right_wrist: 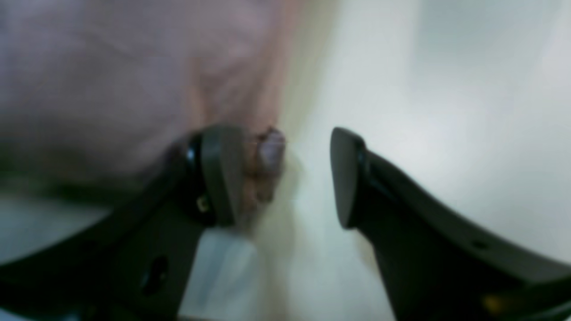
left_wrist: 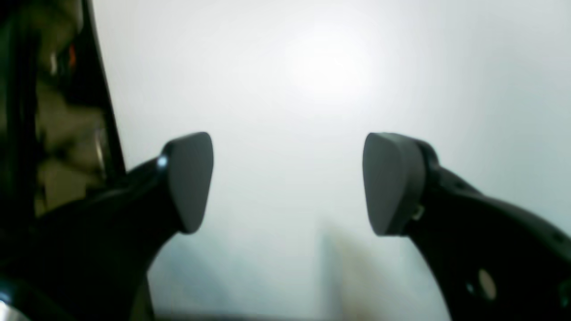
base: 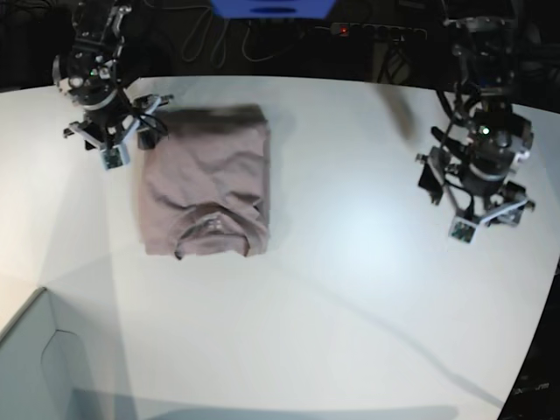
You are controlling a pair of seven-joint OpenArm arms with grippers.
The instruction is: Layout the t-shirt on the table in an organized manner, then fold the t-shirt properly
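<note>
Dusty pink cotton t-shirt (base: 206, 184) lies folded into a compact rectangle on the smooth white tabletop (base: 350, 289), its ribbed collar at the near edge. The right gripper (right_wrist: 287, 171) hovers at the shirt's far corner, fingers (right_wrist: 223, 174) apart, one finger touching the cloth edge. The left gripper (left_wrist: 287, 183) is well apart from the shirt, fingers spread wide over bare tabletop.
</note>
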